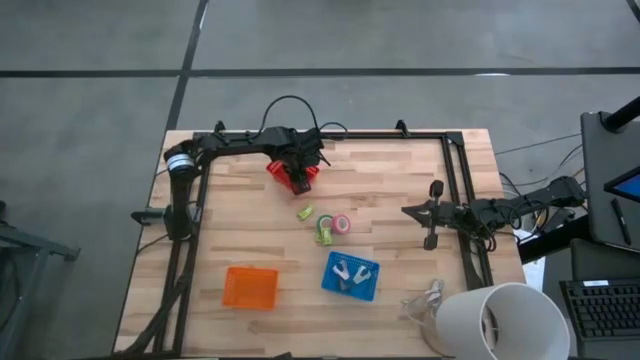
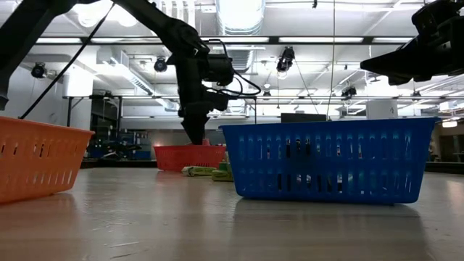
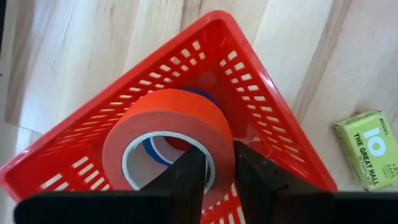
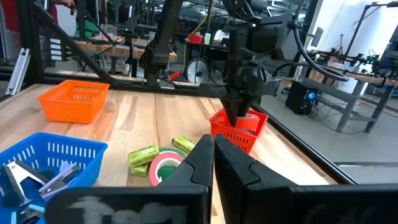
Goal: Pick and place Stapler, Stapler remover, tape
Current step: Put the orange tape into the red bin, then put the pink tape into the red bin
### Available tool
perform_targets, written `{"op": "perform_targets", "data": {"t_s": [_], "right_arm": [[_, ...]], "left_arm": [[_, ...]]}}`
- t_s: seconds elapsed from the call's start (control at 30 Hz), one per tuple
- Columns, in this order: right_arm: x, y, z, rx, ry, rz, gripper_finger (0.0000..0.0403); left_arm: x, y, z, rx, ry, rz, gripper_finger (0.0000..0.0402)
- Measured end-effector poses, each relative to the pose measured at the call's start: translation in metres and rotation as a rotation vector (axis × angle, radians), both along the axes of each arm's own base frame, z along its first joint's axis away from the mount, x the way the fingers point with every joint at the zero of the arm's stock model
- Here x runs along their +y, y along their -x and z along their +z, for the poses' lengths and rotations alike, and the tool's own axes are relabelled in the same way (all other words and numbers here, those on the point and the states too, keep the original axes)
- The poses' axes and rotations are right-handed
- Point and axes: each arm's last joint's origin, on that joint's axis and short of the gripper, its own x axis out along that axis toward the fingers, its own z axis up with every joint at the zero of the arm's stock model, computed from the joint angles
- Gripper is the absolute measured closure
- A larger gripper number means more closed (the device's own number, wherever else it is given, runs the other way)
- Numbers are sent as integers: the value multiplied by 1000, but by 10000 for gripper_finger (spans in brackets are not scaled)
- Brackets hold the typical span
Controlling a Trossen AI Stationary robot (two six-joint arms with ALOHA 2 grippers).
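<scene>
Dark fingers point(image 3: 186, 177) of the left gripper point(image 3: 219, 158) fill the bottom of the left wrist view. They are clamped across the wall of an orange tape roll point(image 3: 168, 134), one finger in its pale-lined hole and one outside. The roll sits tilted inside the red basket point(image 3: 267, 106), with its open face toward the wrist and something blue under it. At the right edge of that view a green box point(image 3: 368, 146) lies on the bare wood, clear of the basket.

Reading the high view from the left, an orange basket point(image 1: 250, 287) stands at lower left. The red basket is at upper centre with the left arm's wrist directly over it. Below and to the right of it lie the green roll point(image 1: 324, 234) and the pink roll point(image 1: 342, 224), touching or nearly so. Lower still is the blue basket point(image 1: 330, 278), which holds metal claw pieces point(image 1: 350, 272). The right gripper point(image 1: 432, 215) waits at centre right, and its wrist view shows its fingers pressed together on nothing.

The roll looks already inside the basket walls, so the move turns on letting go and rising straight up. A sideways pull could drag the roll or the light basket along. Of the two arms, the left is nearer the small rolls, which lie down and to the right of its tool.
</scene>
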Motion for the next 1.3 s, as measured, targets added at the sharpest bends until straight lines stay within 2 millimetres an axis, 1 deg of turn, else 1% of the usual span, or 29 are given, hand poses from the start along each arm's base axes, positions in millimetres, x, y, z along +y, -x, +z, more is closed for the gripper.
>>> {"op": "perform_targets", "data": {"t_s": [0.17, 0.4, 0.5, 0.63, 0.77, 0.9, 1.1, 1.23, 1.3], "right_arm": [[0, 0, 0, 0, 0, 0, 394], [0, 0, 0, 0, 0, 0, 394], [0, 0, 0, 0, 0, 0, 394], [0, 0, 0, 0, 0, 0, 394], [0, 0, 0, 0, 0, 0, 394], [0, 0, 0, 0, 0, 0, 394], [0, 0, 0, 0, 0, 0, 394], [0, 0, 0, 0, 0, 0, 394], [0, 0, 0, 0, 0, 0, 394]], "left_arm": [[-1, 0, 0, -1, 4, -2, 302], [-1, 1, 1, 7, 5, 15, 249], [-1, 1, 11, 26, 10, 12, 235], [-5, -4, 35, -9, 15, 15, 232], [-23, -20, 57, -103, 16, -65, 232], [-50, -40, 69, -220, 15, -193, 231], [-94, -57, 70, -299, 25, -340, 231], [-117, -68, 67, -361, 24, -405, 231], [-125, -74, 61, -371, 25, -433, 232]]}}
